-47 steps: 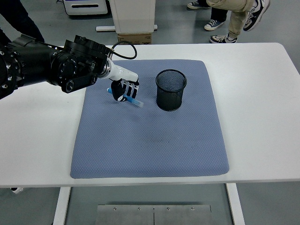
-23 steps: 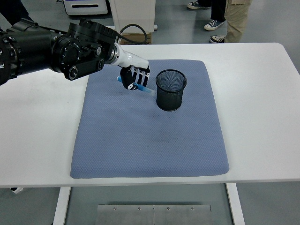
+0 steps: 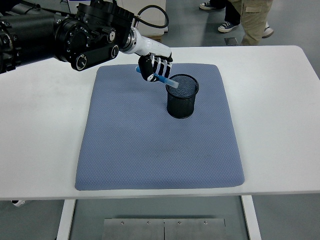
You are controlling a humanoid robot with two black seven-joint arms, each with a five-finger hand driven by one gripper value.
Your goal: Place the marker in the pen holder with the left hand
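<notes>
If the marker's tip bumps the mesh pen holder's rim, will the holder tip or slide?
The pen holder is open wire mesh, so probably light and easily nudged. It stands upright on the textured mat, which likely resists sliding. The left hand holds the marker at rim height, where a bump might tip it.

No legible text, label, brand, number or sign found anywhere in the head view. Surfaces checked: the black arm housing (image 3: 75, 35), the mesh pen holder (image 3: 182, 95), the marker (image 3: 162, 79), the blue mat (image 3: 150, 145), the white table (image 3: 280, 100) and the white unit (image 3: 115, 4) on the floor behind; all carry no readable marking
</notes>
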